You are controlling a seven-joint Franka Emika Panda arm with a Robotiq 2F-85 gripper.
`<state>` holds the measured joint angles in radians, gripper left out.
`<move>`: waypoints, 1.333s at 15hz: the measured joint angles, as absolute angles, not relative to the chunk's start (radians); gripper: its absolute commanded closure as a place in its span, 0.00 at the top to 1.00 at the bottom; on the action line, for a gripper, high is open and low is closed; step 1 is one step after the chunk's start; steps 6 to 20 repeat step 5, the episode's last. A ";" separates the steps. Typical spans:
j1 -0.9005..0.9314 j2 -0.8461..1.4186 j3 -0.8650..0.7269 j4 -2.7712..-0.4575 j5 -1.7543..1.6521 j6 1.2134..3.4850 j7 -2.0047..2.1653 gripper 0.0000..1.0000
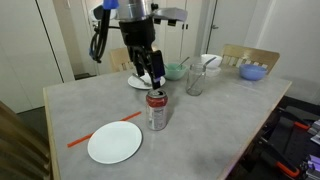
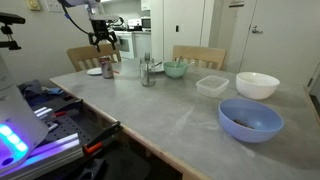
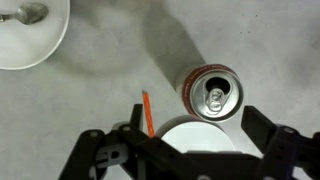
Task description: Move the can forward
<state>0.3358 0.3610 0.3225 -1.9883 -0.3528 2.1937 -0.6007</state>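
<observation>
The red can [image 1: 157, 110] with a silver top stands upright on the grey table in both exterior views [image 2: 107, 67]. In the wrist view I look down on its opened top [image 3: 213, 93]. My gripper [image 1: 152, 78] hangs above and slightly behind the can, also seen in an exterior view [image 2: 105, 42]. Its fingers are spread wide and hold nothing [image 3: 190, 150]. The can lies just beyond the fingertips, not between them.
A white plate [image 1: 115, 143] and an orange stick [image 1: 100, 132] lie beside the can. A clear glass [image 1: 194, 80], a green bowl [image 1: 175, 71], a blue bowl [image 2: 250, 118], a white bowl [image 2: 257, 85] and a plate with a spoon [image 3: 30, 30] stand around.
</observation>
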 measured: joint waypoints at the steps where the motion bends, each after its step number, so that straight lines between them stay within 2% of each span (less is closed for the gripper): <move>1: 0.336 0.352 0.322 -1.982 -0.353 2.189 -0.585 1.00; 20: 0.334 0.316 0.322 -1.966 -0.350 2.181 -0.520 1.00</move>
